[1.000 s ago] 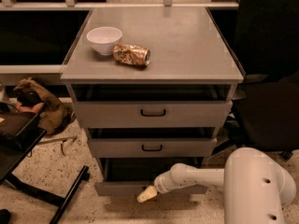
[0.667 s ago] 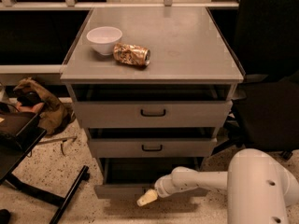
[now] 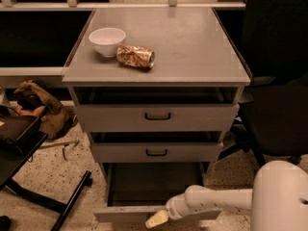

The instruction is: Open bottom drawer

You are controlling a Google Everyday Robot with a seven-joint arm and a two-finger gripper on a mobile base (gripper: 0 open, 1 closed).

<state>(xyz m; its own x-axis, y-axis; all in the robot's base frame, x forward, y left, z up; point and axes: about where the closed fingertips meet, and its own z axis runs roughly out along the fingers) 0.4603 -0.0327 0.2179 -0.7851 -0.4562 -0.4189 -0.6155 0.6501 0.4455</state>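
The grey cabinet [image 3: 156, 76] has three drawers. The bottom drawer [image 3: 120, 213] is pulled well out toward me, its dark inside showing and its flat grey front low in the view. Its handle is hidden behind my arm. My gripper [image 3: 156, 219] sits at the drawer front's middle, with a cream fingertip [image 3: 154, 220] showing below the front's top edge. My white arm [image 3: 216, 201] reaches in from the right.
A white bowl [image 3: 107, 40] and a crushed can [image 3: 135, 56] lie on the cabinet top. The top drawer [image 3: 158, 115] and middle drawer [image 3: 156, 152] stand slightly out. A black chair [image 3: 276, 124] is at the right. A black stand's leg [image 3: 72, 198] and a brown bag [image 3: 41, 105] are on the left floor.
The bottom drawer has come further out toward me, and my gripper has moved with its front, toward the camera.
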